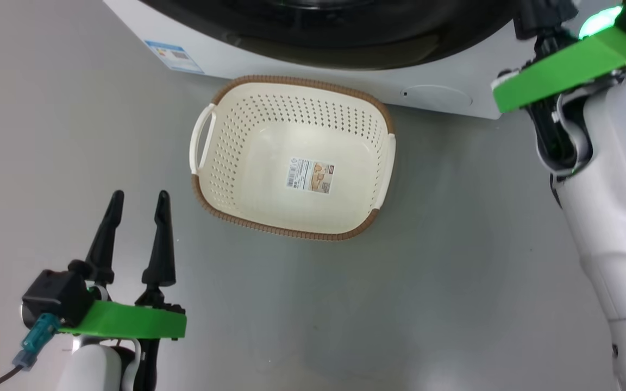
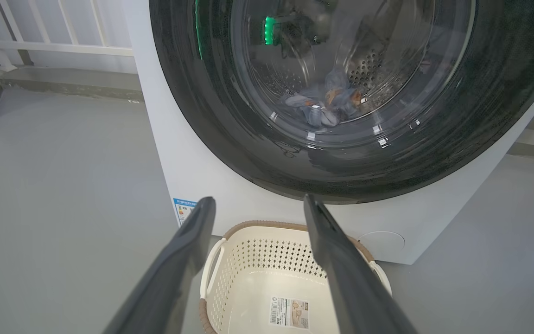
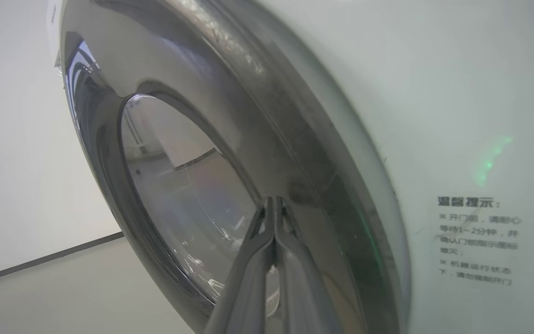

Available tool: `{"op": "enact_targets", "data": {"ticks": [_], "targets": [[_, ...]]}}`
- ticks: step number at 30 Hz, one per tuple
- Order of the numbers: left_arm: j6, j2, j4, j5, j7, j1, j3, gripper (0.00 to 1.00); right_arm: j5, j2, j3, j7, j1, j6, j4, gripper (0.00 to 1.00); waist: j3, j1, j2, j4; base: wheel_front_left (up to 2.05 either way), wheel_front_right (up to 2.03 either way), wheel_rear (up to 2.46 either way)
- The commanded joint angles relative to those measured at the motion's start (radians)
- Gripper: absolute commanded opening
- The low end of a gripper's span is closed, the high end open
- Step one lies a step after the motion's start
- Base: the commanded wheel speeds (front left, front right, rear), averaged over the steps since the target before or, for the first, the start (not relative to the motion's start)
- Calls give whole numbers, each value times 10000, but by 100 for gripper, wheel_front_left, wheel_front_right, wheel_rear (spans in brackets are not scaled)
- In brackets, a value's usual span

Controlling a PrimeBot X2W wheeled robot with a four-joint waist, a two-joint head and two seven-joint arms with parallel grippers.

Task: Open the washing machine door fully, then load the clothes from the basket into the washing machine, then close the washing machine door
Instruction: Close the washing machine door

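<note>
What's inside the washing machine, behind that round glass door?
Through the door, a small bundle of light blue clothes with orange bits lies in the perforated drum. The door's black rim and reflections hide the rest.

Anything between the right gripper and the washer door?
Nothing visible. The right gripper, shut, has its tips right at the black rim of the washing machine door; contact can't be confirmed. The basket is down on the floor.

The basket [image 1: 248, 141] stands on the grey floor [image 1: 454, 255] just before the washing machine [image 1: 269, 61], a paper label [image 1: 311, 175] on its bottom. The washing machine door [image 1: 345, 32] shows its black rim above. Toward the floor's near left corner the left gripper [image 1: 141, 194] hovers, fingers spread. The right arm [image 1: 617, 190] rises at the right edge.
</note>
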Motion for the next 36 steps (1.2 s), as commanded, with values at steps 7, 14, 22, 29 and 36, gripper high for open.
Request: {"op": "enact_targets", "data": {"ticks": [7,14,22,29,36], "targets": [[-29,516,233,-21,-82,93,464,100,212,-11,701,-44,1557,-27,-461,100,-762,0,0,-403,0,0,0],[-29,910,472,-233,-82,423,447,100,332,-115,820,-44,2870,-27,-582,100,-1515,0,0,-928,0,0,0],[-29,1373,537,-490,-82,859,386,100,479,-221,511,-44,4149,-27,-806,100,-2178,0,0,-1614,0,0,0],[-29,1571,622,-522,-82,1269,664,100,471,-260,233,-44,5065,-27,-894,100,-2573,0,0,-2277,0,0,0],[-29,1689,667,-628,-82,1588,827,100,439,-356,-24,-44,5844,-27,-949,100,-2896,0,0,-2799,0,0,0]]}}
